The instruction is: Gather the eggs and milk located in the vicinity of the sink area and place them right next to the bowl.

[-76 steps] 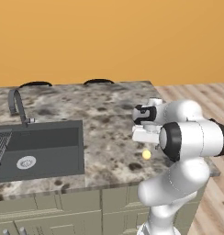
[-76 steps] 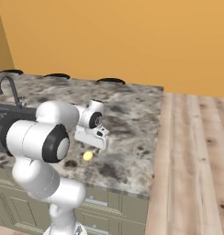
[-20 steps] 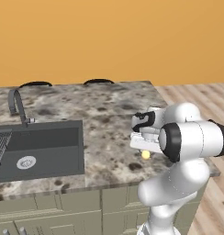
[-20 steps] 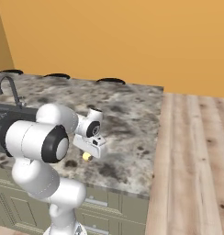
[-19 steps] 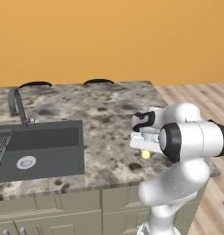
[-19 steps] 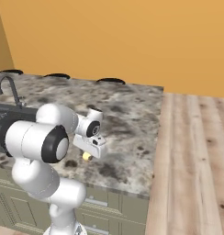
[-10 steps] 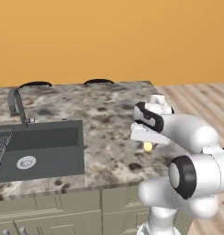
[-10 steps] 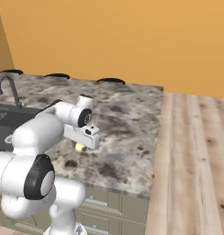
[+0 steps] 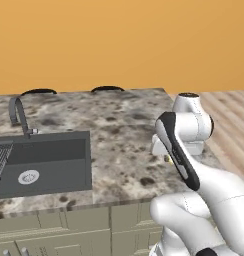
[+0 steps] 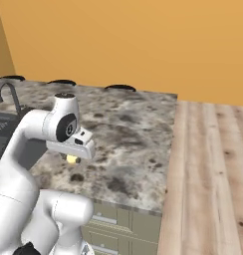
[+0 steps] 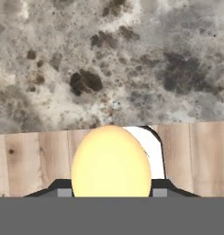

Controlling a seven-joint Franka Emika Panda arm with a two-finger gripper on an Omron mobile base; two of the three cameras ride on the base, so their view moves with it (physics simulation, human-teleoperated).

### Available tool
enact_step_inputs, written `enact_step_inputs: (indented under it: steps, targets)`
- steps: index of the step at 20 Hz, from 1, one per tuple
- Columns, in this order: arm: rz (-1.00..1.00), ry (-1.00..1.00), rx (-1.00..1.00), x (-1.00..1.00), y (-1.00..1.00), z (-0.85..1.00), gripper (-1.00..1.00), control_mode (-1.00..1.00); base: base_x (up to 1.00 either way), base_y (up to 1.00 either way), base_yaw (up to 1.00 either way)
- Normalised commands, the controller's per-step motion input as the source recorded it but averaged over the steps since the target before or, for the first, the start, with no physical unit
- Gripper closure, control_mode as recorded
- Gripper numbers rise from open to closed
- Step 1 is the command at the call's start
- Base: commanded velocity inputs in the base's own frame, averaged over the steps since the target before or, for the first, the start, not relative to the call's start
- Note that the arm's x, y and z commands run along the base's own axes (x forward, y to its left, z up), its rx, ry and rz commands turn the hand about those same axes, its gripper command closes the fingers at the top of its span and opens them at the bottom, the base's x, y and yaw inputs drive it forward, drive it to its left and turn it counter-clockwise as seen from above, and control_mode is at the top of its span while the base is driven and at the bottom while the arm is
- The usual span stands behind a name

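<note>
Speckled stone counter point(image 9: 119, 130) holds the sink point(image 9: 41, 162) at 9 o'clock. Above it the gripper point(image 10: 71, 158) pinches a pale yellow egg point(image 11: 110, 161) (held up off the counter).

Count: 1 pale yellow egg point(image 11: 110, 161), 1 sink point(image 9: 41, 162) w/ 1 gooseneck tap point(image 9: 17, 114), 1 granite counter point(image 9: 119, 130), 3 dark round rims point(image 10: 120, 87) at back edge.

A glossy white robot arm point(image 9: 204, 180) built of thick rounded segments, with a black band curving along one link, a dark round joint cap point(image 10: 66, 127) on its side, and a boxy white hand point(image 10: 73, 147) at the end.
</note>
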Motion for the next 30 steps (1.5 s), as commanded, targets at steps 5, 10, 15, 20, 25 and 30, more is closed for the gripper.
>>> enact_step_inputs:
  steps: [5,10,15,20,25,30]
  targets:
    - [0.07,-0.17,0.0,-0.49,0.04,0.55,1.0,-1.0,0.0,0.0,0.0]
    - [0.0,0.0,0.0,0.0,0.0,0.0,1.0,-1.0,0.0,0.0,0.0]
    - [0.0,0.0,0.0,-0.05,0.05,0.0,1.0,-1.0,0.0,0.0,0.0]
    - [0.02,0.0,0.0,-0.1,0.12,0.0,1.0,1.0,-0.52,0.77,0.09]
    - [0.0,0.0,0.0,0.0,0.0,0.0,1.0,1.0,-0.29,1.0,0.11]
    - [0.0,0.0,0.0,0.0,0.0,0.0,1.0,1.0,0.0,1.0,0.22]
